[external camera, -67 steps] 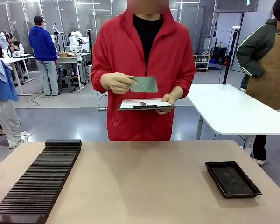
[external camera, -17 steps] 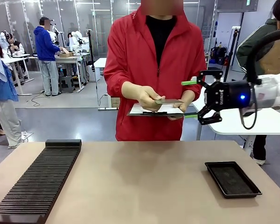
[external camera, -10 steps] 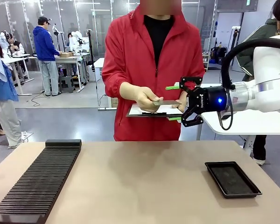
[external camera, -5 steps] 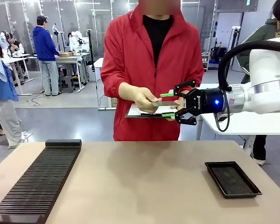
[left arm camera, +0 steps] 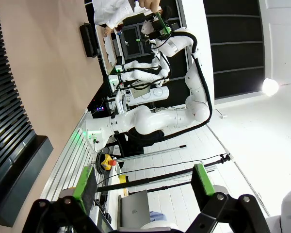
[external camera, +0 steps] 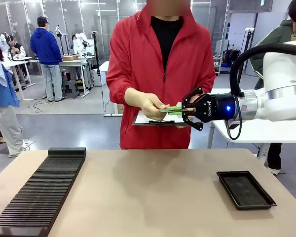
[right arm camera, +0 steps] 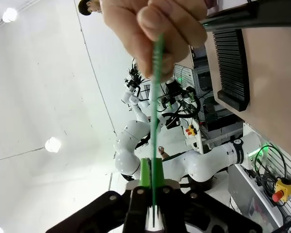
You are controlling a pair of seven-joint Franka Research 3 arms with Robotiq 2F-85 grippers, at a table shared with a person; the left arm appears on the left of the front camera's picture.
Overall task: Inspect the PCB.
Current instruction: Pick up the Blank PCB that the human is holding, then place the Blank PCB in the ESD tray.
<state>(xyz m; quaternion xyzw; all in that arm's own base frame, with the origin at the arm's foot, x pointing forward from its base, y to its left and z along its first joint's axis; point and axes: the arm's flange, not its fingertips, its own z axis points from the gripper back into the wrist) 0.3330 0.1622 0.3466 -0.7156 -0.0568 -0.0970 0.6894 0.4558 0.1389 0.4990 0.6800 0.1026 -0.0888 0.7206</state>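
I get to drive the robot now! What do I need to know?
Right hand: shut on one end of the PCB, up in the air just above the clipboard.
Person's hand: pinching the PCB's other end.
Left hand: open, holding nothing.
Black tray: on the table, on the robot's right.
Done: PCB gripped.
Left: the person lets go, then the PCB gets inspected.
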